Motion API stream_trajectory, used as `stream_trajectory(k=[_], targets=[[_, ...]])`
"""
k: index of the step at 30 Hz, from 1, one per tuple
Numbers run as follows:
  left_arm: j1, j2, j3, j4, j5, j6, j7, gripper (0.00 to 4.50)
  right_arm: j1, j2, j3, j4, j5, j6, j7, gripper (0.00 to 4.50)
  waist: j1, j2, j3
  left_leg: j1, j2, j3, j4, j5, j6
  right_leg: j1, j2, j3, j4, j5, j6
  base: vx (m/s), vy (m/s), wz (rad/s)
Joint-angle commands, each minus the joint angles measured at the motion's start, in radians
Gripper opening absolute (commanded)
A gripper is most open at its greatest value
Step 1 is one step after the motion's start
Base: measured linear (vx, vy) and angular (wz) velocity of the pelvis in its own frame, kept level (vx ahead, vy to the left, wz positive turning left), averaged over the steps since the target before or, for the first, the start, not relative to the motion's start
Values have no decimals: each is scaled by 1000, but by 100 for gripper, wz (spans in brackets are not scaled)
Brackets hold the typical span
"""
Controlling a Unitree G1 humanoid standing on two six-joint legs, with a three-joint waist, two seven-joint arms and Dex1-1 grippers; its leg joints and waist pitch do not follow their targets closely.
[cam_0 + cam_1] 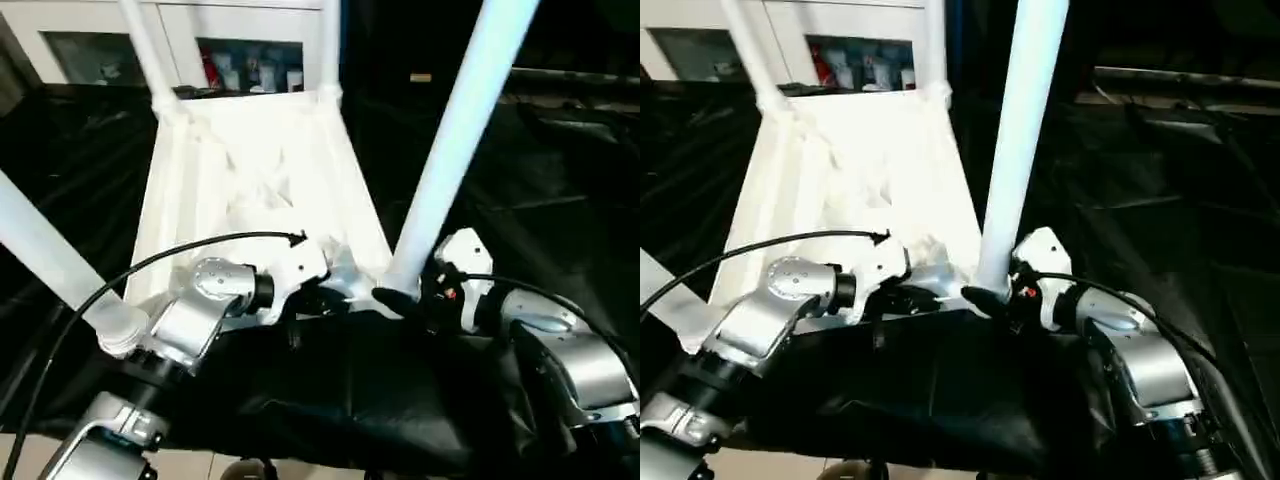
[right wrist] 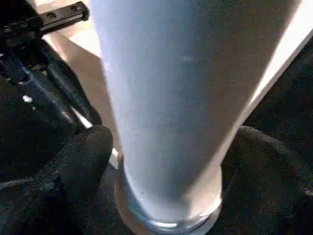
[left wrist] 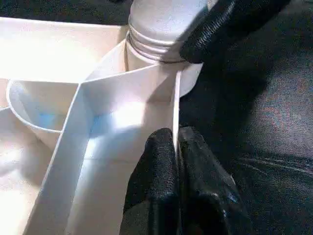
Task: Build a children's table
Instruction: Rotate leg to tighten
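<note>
The white table top (image 1: 250, 180) lies upside down on black cloth, its ribbed underside facing up. Legs stand in the far-left (image 1: 145, 50), far-right (image 1: 330, 45) and near-left (image 1: 50, 260) corners. A fourth leg (image 1: 455, 130) rises from the near-right corner socket, with its screw threads (image 3: 156, 29) still showing above the socket. My right gripper (image 2: 168, 161) is shut around the base of this leg, one black finger on each side. My left gripper (image 3: 175, 139) is shut on the top's thin near rim wall (image 3: 175, 103), just beside that socket.
A white cabinet (image 1: 240, 50) with glass-fronted shelves stands behind the table. Black cloth (image 1: 350, 390) covers the work surface all around. A black cable (image 1: 150, 265) arcs over my left forearm. Light floor (image 1: 200, 465) shows at the near edge.
</note>
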Motion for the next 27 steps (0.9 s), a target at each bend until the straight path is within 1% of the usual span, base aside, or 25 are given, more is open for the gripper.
stream_trajectory(k=[1,4,5,6,8,11,13,14,16,18,20,21,22,23,25,26,27], targets=[[16,-12,-13,-19,-43,1,-26,0,5,-4,2,-19,5,9,10,382,1,-20,-62,12,63,-17,-54,-84,124,54,-79,38,-56,-31,-277,0,0,0],[20,-9,-14,-27,-43,5,-28,0,4,-5,5,-21,10,8,15,370,2,-20,-64,12,63,-17,-52,-76,125,55,-79,38,-54,-22,-277,0,0,0],[22,-9,-13,-28,-42,6,-29,0,4,-6,6,-20,10,7,18,348,2,-20,-65,11,62,-17,-51,-64,129,55,-78,38,-52,-5,-279,0,0,0],[22,-9,-13,-28,-41,6,-29,0,4,-6,6,-20,10,7,19,338,2,-19,-65,12,62,-17,-50,-61,132,55,-78,38,-52,1,-280,0,0,0],[22,-8,-13,-26,-40,5,-30,0,4,-7,6,-17,10,6,21,333,2,-21,-66,11,62,-17,-48,-47,139,56,-78,37,-49,25,-285,0,0,0],[22,-8,-13,-24,-39,6,-28,0,9,-7,7,-19,10,6,25,297,2,-22,-65,11,61,-16,-48,-57,139,56,-78,37,-50,4,-284,0,0,0],[22,-8,-13,-24,-39,7,-28,0,9,-7,7,-19,10,7,25,287,2,-22,-66,11,62,-16,-48,-55,138,56,-78,37,-50,-1,-283,0,0,0],[23,-10,-13,-22,-37,9,-22,0,13,-4,10,-20,9,5,25,264,2,-22,-66,11,62,-16,-47,-51,139,56,-78,37,-49,4,-283,0,0,0],[25,-14,-13,-19,-34,11,-14,0,18,1,15,-19,5,2,22,260,2,-21,-66,11,61,-16,-47,-54,139,56,-78,37,-49,0,-283,0,0,0],[23,-24,-14,-12,-30,13,-2,0,28,13,18,-12,0,1,8,253,2,-18,-65,11,62,-17,-47,-56,137,55,-77,36,-50,-2,-282,0,0,0],[21,-31,-15,-7,-28,14,5,0,36,23,18,-7,-1,-1,-4,250,2,-20,-65,11,61,-16,-47,-63,134,55,-77,37,-50,-8,-282,0,0,0],[15,-42,-12,5,-25,15,22,0,45,35,19,1,-9,-3,-24,249,2,-18,-65,11,61,-16,-47,-65,132,55,-77,37,-50,-10,-282,0,0,0],[8,-53,-8,19,-21,18,39,0,50,46,20,10,-17,-5,-43,249,1,-17,-63,11,61,-17,-48,-74,128,53,-78,37,-53,-24,-281,0,0,0],[0,-63,-4,34,-15,19,58,0,54,57,20,19,-23,-7,-62,249,1,-18,-62,12,60,-17,-49,-88,120,53,-77,36,-55,-48,-277,0,0,0],[-22,-94,10,73,-5,28,112,0,58,91,17,46,-43,-1,-125,249,-2,-17,-59,14,59,-16,-51,-119,102,48,-76,37,-63,-108,-269,0,0,0],[-44,-124,21,109,5,31,165,0,53,124,13,72,-60,4,-181,249,-3,-18,-53,16,58,-16,-55,-161,80,44,-77,37,-73,-186,-256,0,0,0],[-49,-131,23,118,8,32,178,0,52,133,12,79,-64,6,-196,249,-3,-19,-52,18,56,-16,-55,-182,69,43,-78,38,-77,-231,-246,0,0,0]])
